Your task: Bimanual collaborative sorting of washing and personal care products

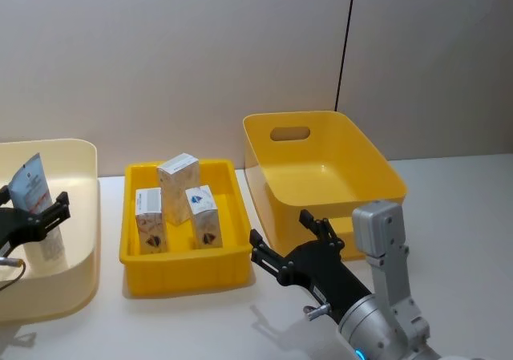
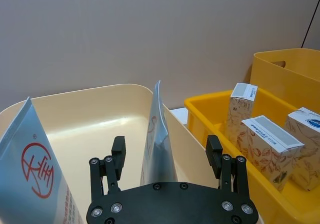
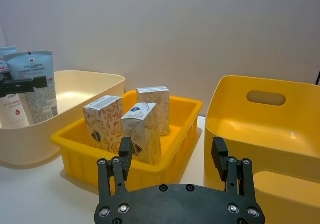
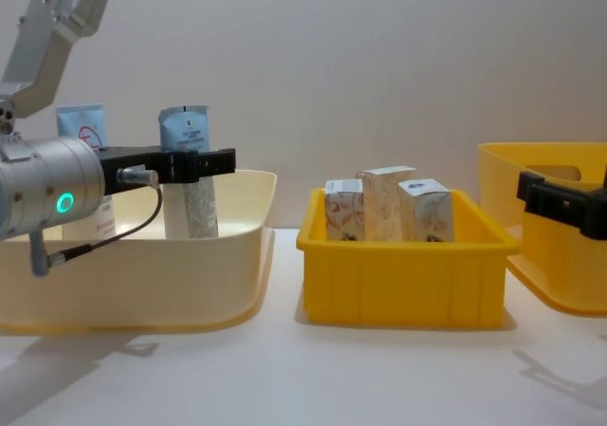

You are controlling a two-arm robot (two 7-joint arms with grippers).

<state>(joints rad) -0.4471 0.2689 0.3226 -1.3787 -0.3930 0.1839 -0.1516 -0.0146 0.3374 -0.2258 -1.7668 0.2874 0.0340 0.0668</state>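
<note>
At the left edge of the bench point(image 1: 465, 216), a cream bin point(image 1: 88, 216), deep and round-cornered. Inside it, close to the wall facing the middle of the bench, a pale-blue squeeze tube point(image 2: 157, 134), upright, flat sealed end uppermost, fine print down its face. Farther left in the same bin, a second pale-blue squeeze tube with a red round mark, also upright, just beside the first; cannot tell whether touching.

Reaching in over the bin's front rim, the left gripper point(image 2: 166, 146), jaws spread wide to either side of the first tube, a gap visible between each finger and the tube's edge.

Right of the cream bin, past a strip of bare bench, a shallow yellow tray point(image 1: 184, 264). In the tray, upright and close together, all beige with a floral pattern: a left carton point(image 1: 151, 220) by the left wall, a rear carton point(image 1: 178, 185) near the middle of the back wall, a right carton point(image 1: 203, 216) in front of it.

Off the tray's front right corner, above bare bench, the right gripper point(image 1: 280, 228), jaws spread, nothing between them, pointed toward the tray.

Just right of the tray, a deep yellow bin point(image 1: 377, 163), handle cut-out in its back wall.
</note>
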